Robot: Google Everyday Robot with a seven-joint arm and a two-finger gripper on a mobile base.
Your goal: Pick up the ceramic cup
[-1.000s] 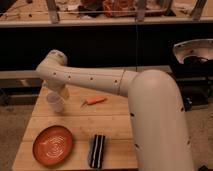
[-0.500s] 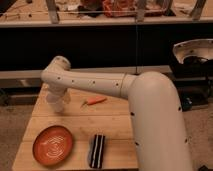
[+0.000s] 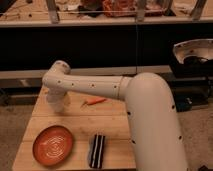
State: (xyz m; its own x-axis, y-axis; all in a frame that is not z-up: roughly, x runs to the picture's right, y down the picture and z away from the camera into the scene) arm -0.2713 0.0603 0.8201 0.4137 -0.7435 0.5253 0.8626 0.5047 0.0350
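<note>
The ceramic cup [image 3: 56, 103] is a small pale whitish cup standing on the left rear part of the wooden table [image 3: 112, 130]. My white arm reaches from the lower right across the table to the left. Its wrist bends down directly over the cup. My gripper [image 3: 56, 95] points down at the cup's top, mostly hidden by the wrist and merging with the cup. I cannot tell whether it touches the cup.
An orange plate [image 3: 53, 145] lies at the table's front left. A black-and-white striped object [image 3: 96, 150] lies at the front middle. A small orange carrot-like item [image 3: 94, 101] lies right of the cup. A dark shelf runs behind the table.
The wrist has sunk slightly lower over the cup. The cup and the other items have not moved.
</note>
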